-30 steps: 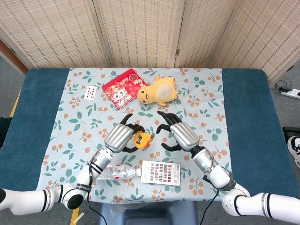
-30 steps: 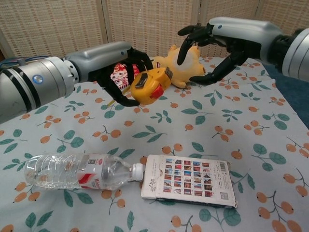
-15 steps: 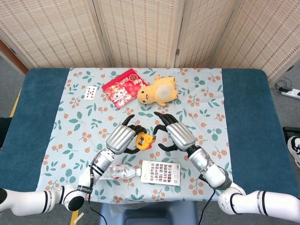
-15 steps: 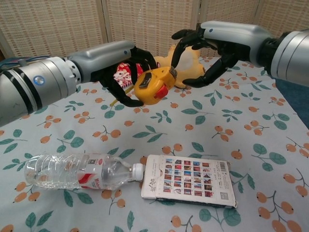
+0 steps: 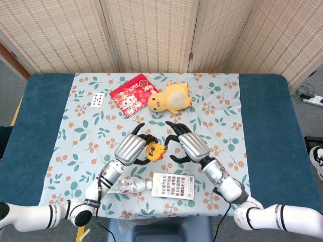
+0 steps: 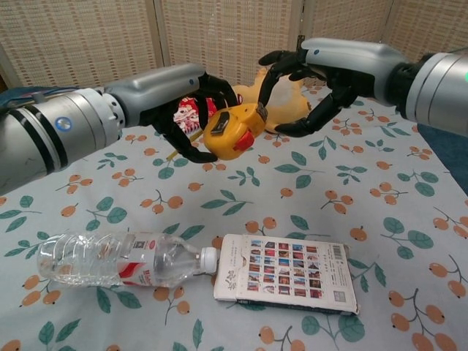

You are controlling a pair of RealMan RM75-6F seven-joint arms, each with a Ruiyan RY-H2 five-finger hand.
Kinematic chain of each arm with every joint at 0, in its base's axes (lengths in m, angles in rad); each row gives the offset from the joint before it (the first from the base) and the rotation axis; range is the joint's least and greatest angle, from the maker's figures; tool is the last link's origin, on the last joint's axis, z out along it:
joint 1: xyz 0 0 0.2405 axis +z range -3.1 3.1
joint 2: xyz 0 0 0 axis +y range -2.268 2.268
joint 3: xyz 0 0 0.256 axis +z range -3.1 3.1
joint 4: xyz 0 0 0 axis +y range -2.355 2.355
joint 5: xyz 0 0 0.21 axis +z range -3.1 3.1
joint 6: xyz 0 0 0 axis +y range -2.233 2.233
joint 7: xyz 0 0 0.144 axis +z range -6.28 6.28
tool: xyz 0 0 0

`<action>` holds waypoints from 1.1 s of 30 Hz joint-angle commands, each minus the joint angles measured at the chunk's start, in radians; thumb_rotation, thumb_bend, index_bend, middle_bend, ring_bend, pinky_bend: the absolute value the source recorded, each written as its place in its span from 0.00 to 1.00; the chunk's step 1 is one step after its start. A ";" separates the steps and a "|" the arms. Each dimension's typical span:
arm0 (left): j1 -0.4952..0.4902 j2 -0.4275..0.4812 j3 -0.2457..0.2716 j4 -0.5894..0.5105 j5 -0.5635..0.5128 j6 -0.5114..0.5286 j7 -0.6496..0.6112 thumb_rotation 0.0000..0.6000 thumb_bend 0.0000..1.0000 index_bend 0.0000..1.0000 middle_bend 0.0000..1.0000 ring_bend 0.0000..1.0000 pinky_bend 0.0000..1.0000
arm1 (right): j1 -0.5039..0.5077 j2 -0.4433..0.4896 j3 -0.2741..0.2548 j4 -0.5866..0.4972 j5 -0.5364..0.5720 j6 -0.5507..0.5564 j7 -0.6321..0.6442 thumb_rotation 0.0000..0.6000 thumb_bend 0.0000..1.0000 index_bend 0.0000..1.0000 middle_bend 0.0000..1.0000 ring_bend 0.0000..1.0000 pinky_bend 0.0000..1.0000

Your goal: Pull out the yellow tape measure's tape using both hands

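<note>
Yellow tape measure point(image 6: 231, 131) with red button, tilted, lifted clear above floral cloth

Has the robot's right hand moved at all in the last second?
Yes. In the chest view the right hand has shifted left across the yellow plush toy behind it, closing in on the yellow tape measure held by the left hand.

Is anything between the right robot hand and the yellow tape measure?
Nothing visible. The right robot hand is open right beside the yellow tape measure, which the left robot hand holds above the table.
</note>
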 commanded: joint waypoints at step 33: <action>-0.016 -0.036 0.001 0.034 -0.019 -0.007 0.034 1.00 0.30 0.56 0.49 0.46 0.04 | 0.024 -0.052 -0.007 0.065 0.017 0.020 0.013 1.00 0.35 0.66 0.11 0.01 0.00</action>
